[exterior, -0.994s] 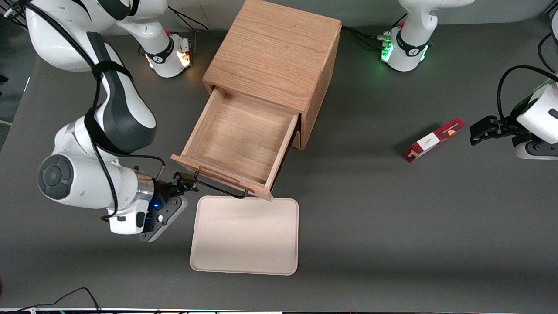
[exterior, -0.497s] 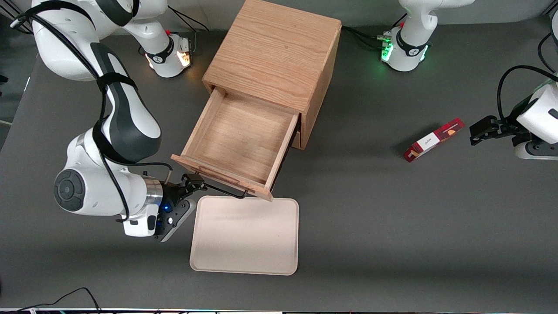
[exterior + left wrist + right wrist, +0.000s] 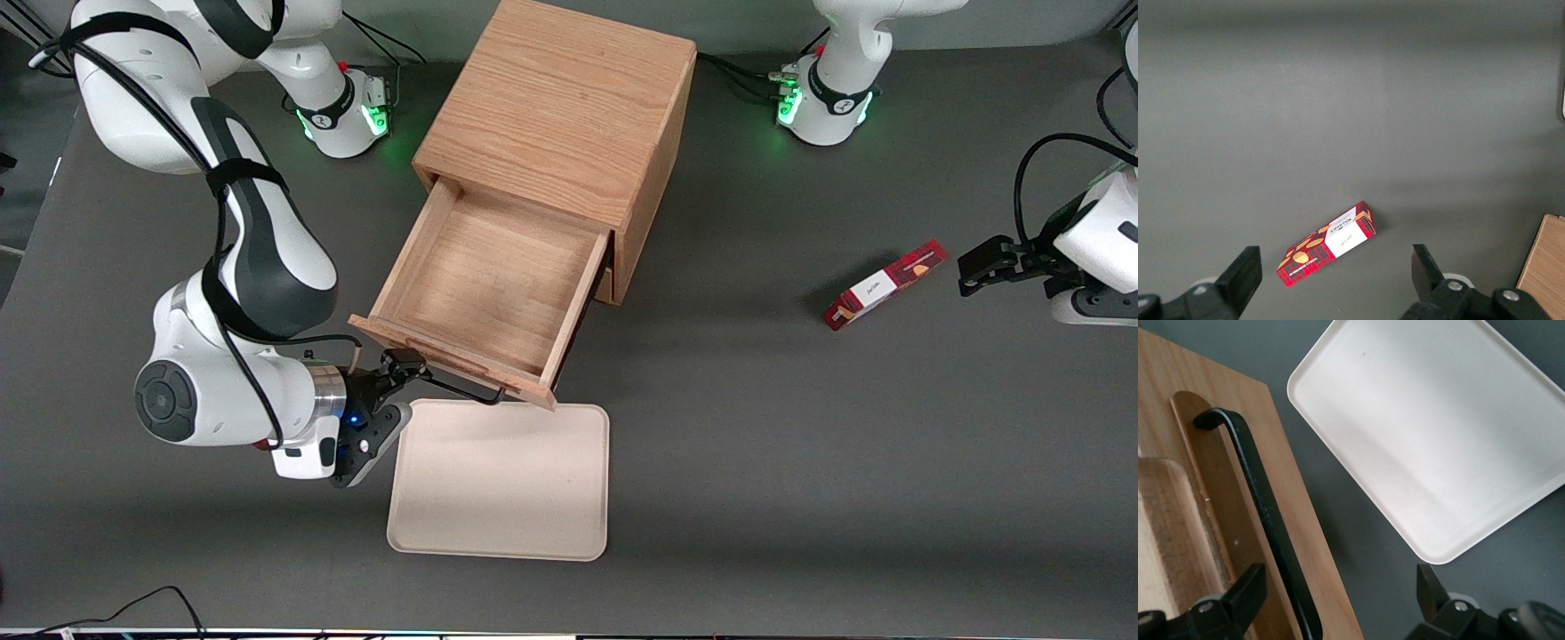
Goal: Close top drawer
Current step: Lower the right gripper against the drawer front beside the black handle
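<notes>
The top drawer (image 3: 484, 276) of the wooden cabinet (image 3: 560, 116) is pulled far out, and its box is empty. A thin black wire handle (image 3: 458, 388) runs along the drawer's front panel, which faces the front camera. My gripper (image 3: 402, 366) is level with the front panel, at the handle's end toward the working arm. In the right wrist view the gripper (image 3: 1338, 593) is open. Its two black fingertips (image 3: 1248, 593) straddle the handle (image 3: 1258, 487) and the edge of the drawer front (image 3: 1298, 540) without gripping them.
A cream tray (image 3: 498, 480) lies on the table in front of the open drawer, close under the handle; its rim (image 3: 1358, 480) also shows in the right wrist view. A red snack box (image 3: 883, 284) lies toward the parked arm's end of the table.
My arm has slid along the drawer front toward the handle, bringing the gripper up to the handle's end. The working arm's base light went from orange to green. The drawer has not moved.
</notes>
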Action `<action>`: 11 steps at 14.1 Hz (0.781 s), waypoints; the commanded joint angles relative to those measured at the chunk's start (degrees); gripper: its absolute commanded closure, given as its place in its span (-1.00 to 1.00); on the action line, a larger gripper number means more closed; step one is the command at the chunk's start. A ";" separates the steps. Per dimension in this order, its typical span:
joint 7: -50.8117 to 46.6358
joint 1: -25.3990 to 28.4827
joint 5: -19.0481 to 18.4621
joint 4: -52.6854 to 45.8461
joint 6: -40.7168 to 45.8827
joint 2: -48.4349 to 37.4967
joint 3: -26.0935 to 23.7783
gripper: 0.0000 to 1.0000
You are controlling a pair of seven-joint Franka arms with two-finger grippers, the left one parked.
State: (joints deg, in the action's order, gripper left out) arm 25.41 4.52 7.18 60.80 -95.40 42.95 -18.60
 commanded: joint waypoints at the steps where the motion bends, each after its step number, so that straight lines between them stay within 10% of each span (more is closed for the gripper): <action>1: 1.49 -0.57 1.52 -0.07 0.74 0.37 -0.65 -1.00; 11: 1.57 -0.04 1.35 1.59 0.65 2.31 -0.83 -1.00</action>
State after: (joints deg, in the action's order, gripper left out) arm 25.52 4.60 7.25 61.48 -95.31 45.48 -19.16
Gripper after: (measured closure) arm 0.000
